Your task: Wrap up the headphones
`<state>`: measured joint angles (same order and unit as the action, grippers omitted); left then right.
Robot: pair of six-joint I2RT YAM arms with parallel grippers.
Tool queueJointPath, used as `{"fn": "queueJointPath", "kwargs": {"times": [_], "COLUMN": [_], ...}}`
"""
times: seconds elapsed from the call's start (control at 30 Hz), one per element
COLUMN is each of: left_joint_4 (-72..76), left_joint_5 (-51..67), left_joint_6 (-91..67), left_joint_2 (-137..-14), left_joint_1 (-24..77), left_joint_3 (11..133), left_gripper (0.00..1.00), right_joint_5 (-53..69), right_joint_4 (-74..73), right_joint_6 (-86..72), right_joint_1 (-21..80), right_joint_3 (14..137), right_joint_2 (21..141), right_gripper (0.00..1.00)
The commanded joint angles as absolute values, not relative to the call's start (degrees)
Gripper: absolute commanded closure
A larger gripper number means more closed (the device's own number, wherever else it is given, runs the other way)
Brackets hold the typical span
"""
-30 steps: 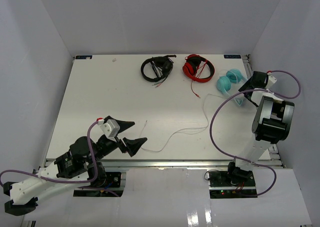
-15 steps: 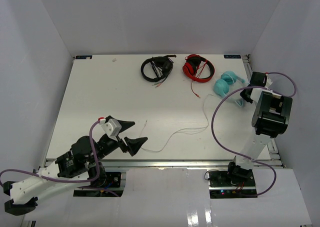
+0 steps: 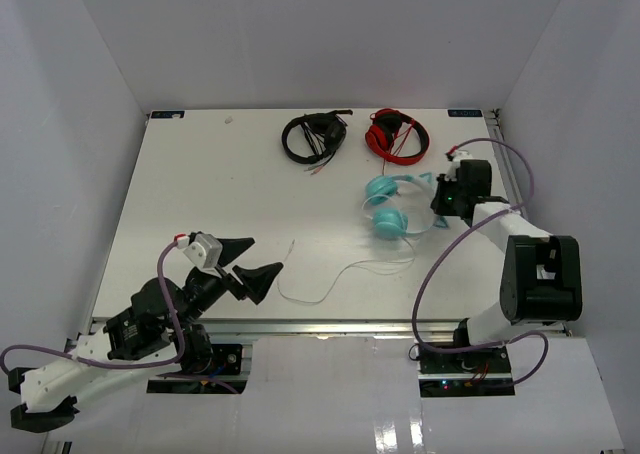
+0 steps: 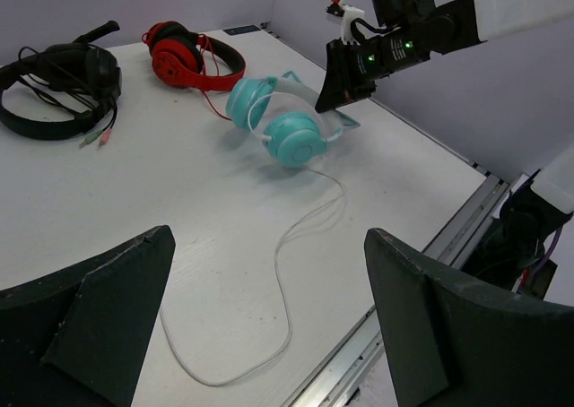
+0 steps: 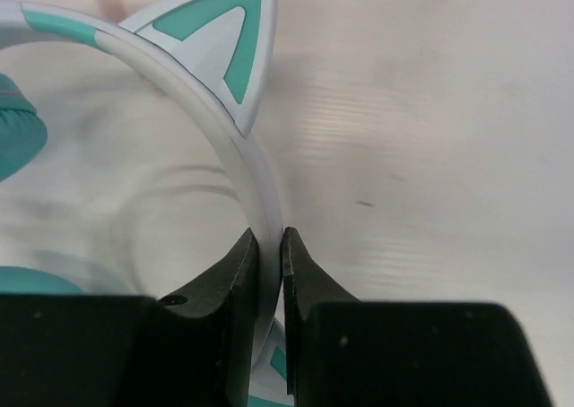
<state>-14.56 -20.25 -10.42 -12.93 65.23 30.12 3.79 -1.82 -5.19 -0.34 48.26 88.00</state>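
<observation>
We hold the right gripper clenched on the headband of the teal cat-ear headphones, centre right; our left gripper, lower left, stands open.

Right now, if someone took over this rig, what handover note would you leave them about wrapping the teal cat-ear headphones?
Left gripper: open, empty, above the front of the white table, near the cable's loose end.
Right gripper: shut on the pale headband of the teal cat-ear over-ear headphones, just below one ear.
The headphones lie right of the table's centre. Their thin white cable trails loose toward the front edge.
Done: headband gripped.
Left: all the cable wrapping.
The black headphones and red headphones at the back are not part of it.
</observation>
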Motion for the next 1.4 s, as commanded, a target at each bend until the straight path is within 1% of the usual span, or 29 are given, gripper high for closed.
{"fn": "queueJointPath", "kwargs": {"times": [0.0,0.1,0.2,0.3,0.4,0.5,0.53,0.57,0.6,0.67,0.7,0.77,0.87,0.9,0.97,1.1,1.17,1.27,1.37], "left_joint_4": [-14.43,-13.95,-13.41,-12.66,-9.67,-2.50,1.03,4.48,7.94,14.79,19.47,31.92,49.72,53.98,62.04,67.51,68.93,73.59,78.45], "left_joint_5": [-27.91,-23.93,-20.29,-15.69,-13.59,-12.13,-11.81,-11.31,-10.87,-11.69,-12.16,-15.31,-17.92,-18.28,-17.65,-14.70,-13.24,-8.18,1.27], "left_joint_6": [-13.56,-12.51,-11.26,-10.26,-9.58,-9.00,-8.73,-8.45,-8.13,-7.36,-6.44,-4.07,2.94,4.79,9.01,12.89,13.75,11.50,6.48], "left_joint_2": [-10.62,-9.50,-8.11,-7.23,-6.77,-7.90,-9.66,-12.78,-16.25,-24.36,-26.90,-36.94,-49.44,-52.96,-63.31,-80.79,-85.26,-90.20,-94.14], "left_joint_1": [65.55,65.58,65.65,65.65,65.65,65.65,65.65,65.65,65.65,65.65,65.65,65.65,65.65,65.65,65.65,65.48,64.81,62.77,58.96], "left_joint_3": [28.12,27.66,27.09,26.28,23.86,21.08,19.81,18.66,17.72,16.61,16.41,16.10,15.79,16.20,19.60,27.15,30.26,30.60,29.28], "left_gripper": [0.02,0.02,0.02,0.02,0.02,0.02,0.02,0.02,0.02,0.02,0.02,0.02,0.02,0.02,0.02,0.02,0.02,0.02,0.02], "right_joint_5": [15.95,9.54,0.43,-7.18,-10.70,-12.97,-14.02,-11.68,-5.83,1.69,0.87,-6.47,-14.63,-16.41,-16.20,-11.58,-8.86,-5.51,-2.43], "right_joint_4": [-4.34,-6.19,-4.98,-4.61,-2.67,-0.71,-1.96,-3.77,-5.63,-8.30,-7.06,-4.43,-3.27,-3.25,-3.56,-6.18,-6.99,-8.56,-10.84], "right_joint_6": [15.45,22.51,25.88,27.32,24.99,23.39,20.65,17.45,14.10,5.66,4.96,3.75,2.06,1.56,0.08,-5.04,-7.33,-9.48,-11.81], "right_joint_1": [12.60,22.82,29.36,31.82,32.29,32.29,31.70,30.61,28.47,24.79,24.52,25.60,25.66,25.66,25.66,25.50,25.32,24.79,24.44], "right_joint_3": [49.34,53.76,57.79,66.88,74.24,80.01,82.49,84.86,86.38,86.38,85.52,82.09,81.39,81.29,80.61,79.29,78.84,79.31,81.08], "right_joint_2": [84.16,84.97,84.73,84.69,82.04,80.77,80.86,80.87,80.77,79.71,78.98,75.25,72.01,70.96,68.85,66.38,65.19,63.99,62.86], "right_gripper": [0.92,0.92,0.92,0.92,0.92,0.92,0.92,0.92,0.92,0.92,0.92,0.92,0.92,0.92,0.92,0.92,0.92,0.92,0.92]}}
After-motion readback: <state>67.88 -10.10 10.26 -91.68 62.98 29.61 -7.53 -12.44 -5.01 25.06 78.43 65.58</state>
